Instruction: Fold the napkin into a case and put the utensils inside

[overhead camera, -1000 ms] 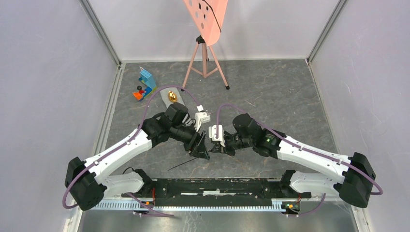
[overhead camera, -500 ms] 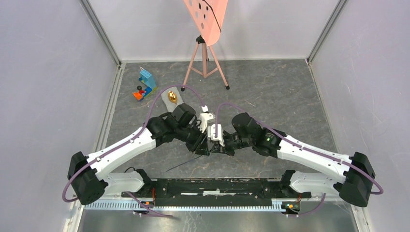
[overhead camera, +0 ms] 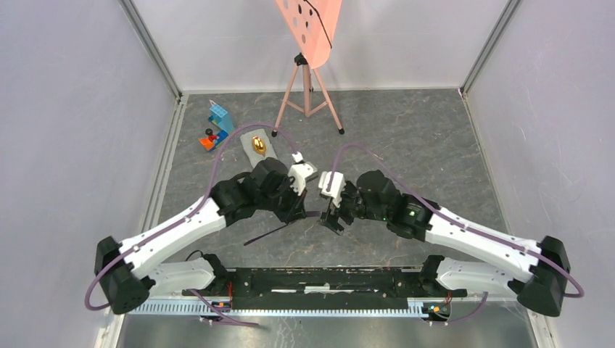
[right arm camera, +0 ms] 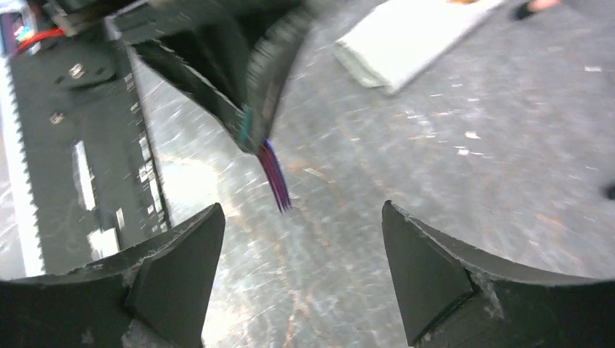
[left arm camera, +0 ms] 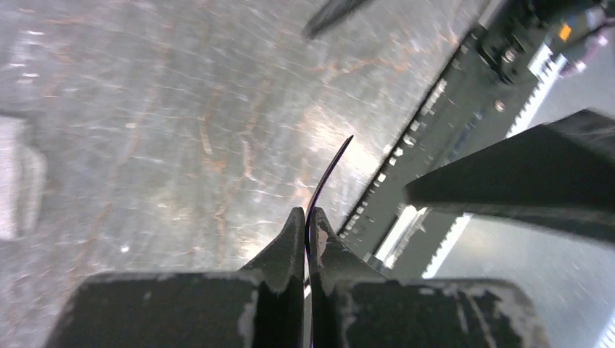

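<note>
Walls: pale grey panels close the left, right and far sides, with metal posts at the two far corners.
Table: a dark grey, marbled surface fills the middle of the top view; the wrist views show glare on it.
Base rail: a black bar runs along the bottom edge of the table, between the arm bases.
Left arm: white and black, it reaches from the lower left to the frame centre.
Right arm: it mirrors the left arm from the lower right.
Pink board: perforated, it stands on a tripod at top centre.
Case: the folded light-grey cloth lies flat on the table, up and left of centre, well apart from both grippers.
Toy blocks: blue and red, just left of the case.
Left gripper: clenched on the black utensil.
Right gripper: released, with the jaws spread wide and nothing between them; it faces the left gripper at centre.
Gold spoon: its bowl rests on the case.
Black utensil: thin and slightly bowed, it juts out from the left gripper's tips above the table.
</note>
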You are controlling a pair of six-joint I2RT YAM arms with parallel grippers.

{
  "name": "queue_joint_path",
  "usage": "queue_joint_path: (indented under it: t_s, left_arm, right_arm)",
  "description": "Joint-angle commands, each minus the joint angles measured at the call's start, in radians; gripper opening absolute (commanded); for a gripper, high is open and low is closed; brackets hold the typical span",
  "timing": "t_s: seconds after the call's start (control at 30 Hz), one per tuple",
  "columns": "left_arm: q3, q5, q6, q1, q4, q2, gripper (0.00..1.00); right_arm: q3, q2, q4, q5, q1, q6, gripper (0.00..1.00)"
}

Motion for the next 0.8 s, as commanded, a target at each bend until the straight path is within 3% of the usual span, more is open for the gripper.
queue_joint_path:
  t_s: [0.0,0.07,0.17,0.3,0.37,0.4,0.47,0.63,0.77]
  left_arm:
    - [-0.085,-0.230,-0.046,0.050,0.169,-0.171,0.02]
    - [-0.148,-0.255,-0.094,0.120,0.272,-0.258,0.02]
    - [-0.247,-0.196,-0.229,0.235,0.501,-0.366,0.02]
    - [-0.422,-0.264,-0.450,0.274,0.944,-0.476,0.02]
    - [-0.487,-0.298,-0.529,0.275,1.149,-0.478,0.02]
    - [-0.505,-0.300,-0.552,0.275,1.212,-0.467,0.02]
    - [-0.499,-0.289,-0.579,0.275,1.264,-0.433,0.02]
    - [-0.513,-0.264,-0.626,0.274,1.318,-0.404,0.02]
    - [-0.539,-0.281,-0.640,0.274,1.337,-0.416,0.02]
  right_arm:
    - [-0.025,-0.108,0.165,0.323,-0.005,0.141,0.89]
    - [-0.030,-0.104,0.195,0.399,-0.016,0.223,0.91]
    - [-0.062,-0.078,0.323,0.330,-0.034,0.424,0.90]
    - [-0.219,-0.025,0.788,0.045,-0.025,0.801,0.88]
    - [-0.234,0.058,0.977,0.009,0.011,0.895,0.88]
    - [-0.211,0.105,0.976,0.028,0.038,0.887,0.88]
    - [-0.144,0.183,0.927,0.071,0.069,0.872,0.87]
    - [-0.123,0.280,0.989,0.099,0.075,0.944,0.78]
    - [-0.113,0.319,1.027,0.085,0.076,0.972,0.63]
